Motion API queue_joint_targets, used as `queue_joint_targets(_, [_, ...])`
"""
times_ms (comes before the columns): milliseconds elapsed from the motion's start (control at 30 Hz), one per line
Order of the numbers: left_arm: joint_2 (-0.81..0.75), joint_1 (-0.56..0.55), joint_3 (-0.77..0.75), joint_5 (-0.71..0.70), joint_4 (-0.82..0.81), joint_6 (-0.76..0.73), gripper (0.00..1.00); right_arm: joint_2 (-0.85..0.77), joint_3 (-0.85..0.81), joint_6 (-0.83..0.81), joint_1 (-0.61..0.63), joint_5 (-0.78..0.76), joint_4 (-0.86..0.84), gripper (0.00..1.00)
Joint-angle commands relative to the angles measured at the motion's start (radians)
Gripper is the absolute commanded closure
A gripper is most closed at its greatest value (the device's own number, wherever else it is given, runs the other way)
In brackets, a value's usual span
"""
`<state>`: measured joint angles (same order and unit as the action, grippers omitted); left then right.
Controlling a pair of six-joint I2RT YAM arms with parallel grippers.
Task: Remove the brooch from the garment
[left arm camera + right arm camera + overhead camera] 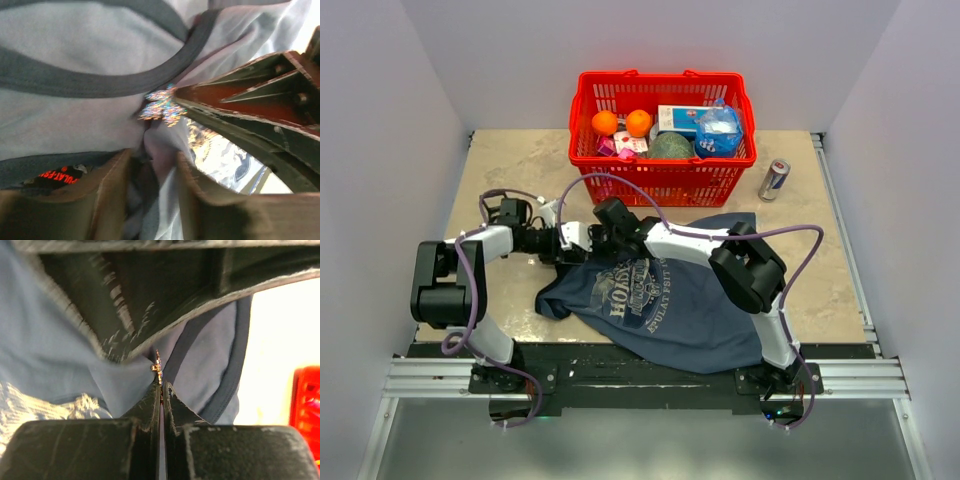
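Near the table's point(510, 170) middle: right gripper point(161, 387) clamped on glittery brooch point(158, 367) on navy cloth T-shirt point(660, 310); left gripper point(152, 155) parted alongside.

Overhead view is showing even, soft light. Left wrist view is smearing with blur, brooch point(162, 105) glaring rainbow. Right wrist view is blowing out white rightward.

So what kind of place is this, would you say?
Likely a robot lab test cell: plain white walls box in a table, a left arm and right arm are bolted to a metal rail, with a red basket of props.
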<state>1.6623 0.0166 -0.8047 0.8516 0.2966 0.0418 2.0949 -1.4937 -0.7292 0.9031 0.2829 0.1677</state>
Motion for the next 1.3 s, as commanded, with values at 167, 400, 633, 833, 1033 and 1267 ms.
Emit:
queue_joint_targets(167, [-0.262, 0.0, -0.047, 0.053, 0.076, -0.017, 0.42, -0.16, 0.052, 0.514, -0.006, -0.099, -0.201, 1.0])
queue_joint_targets(400, [-0.381, 0.011, -0.08, -0.003, 0.055, -0.013, 0.41, -0.256, 0.124, 0.674, -0.013, -0.133, -0.307, 1.0])
queue_joint_targets(633, [-0.38, 0.014, -0.085, -0.091, -0.134, 0.092, 0.41, -0.3, 0.15, 0.686, -0.015, -0.134, -0.361, 1.0])
queue_joint_targets(833, [-0.334, 0.013, -0.038, 0.085, -0.224, 0.102, 0.35, -0.309, 0.147, 0.677, -0.013, -0.171, -0.366, 1.0])
queue_joint_targets(1033, [-0.315, 0.006, 0.021, 0.116, -0.209, 0.102, 0.4, -0.292, 0.125, 0.714, -0.015, -0.244, -0.39, 1.0])
queue_joint_targets(1267, [-0.343, -0.009, 0.09, 0.2, -0.281, 0.15, 0.49, -0.268, 0.096, 0.722, -0.015, -0.252, -0.396, 1.0])
